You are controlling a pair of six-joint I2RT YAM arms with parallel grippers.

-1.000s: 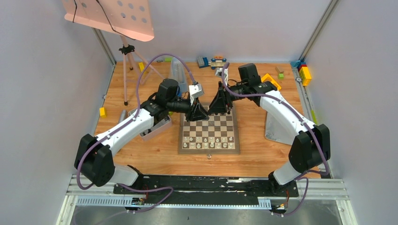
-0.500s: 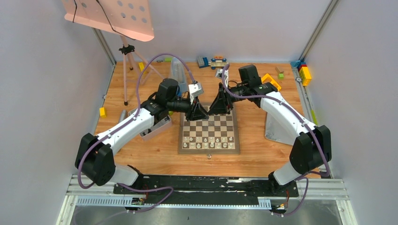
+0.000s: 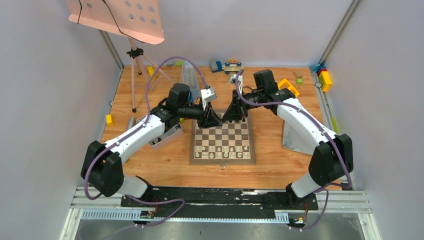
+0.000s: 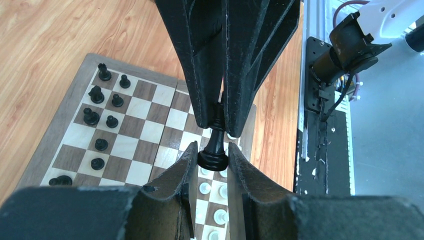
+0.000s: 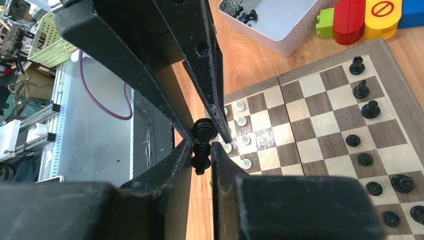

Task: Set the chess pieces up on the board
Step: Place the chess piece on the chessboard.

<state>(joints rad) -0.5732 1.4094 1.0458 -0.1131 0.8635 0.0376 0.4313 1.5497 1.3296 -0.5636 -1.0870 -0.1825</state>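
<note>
Wooden table (image 3: 150, 167), board (image 3: 222, 137) centred before the arms. Left gripper (image 4: 212, 151) is nipped narrowly on the base of a black piece (image 4: 215, 142), held in the air over the board's far edge. Right gripper (image 5: 201, 149) appears pinched on the piece's head; a hand-over, in my judgement. White ranks (image 3: 222, 149) look complete. Black ranks (image 4: 91, 116) are partly filled, with spare black men (image 5: 245, 14) in the grey tray (image 5: 295, 30). Overhead, the arms hide the far rows; the tray is cut off.

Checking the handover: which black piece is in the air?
The black piece between both grippers: left gripper at its base, right gripper at its top. No other is gripped.
</note>
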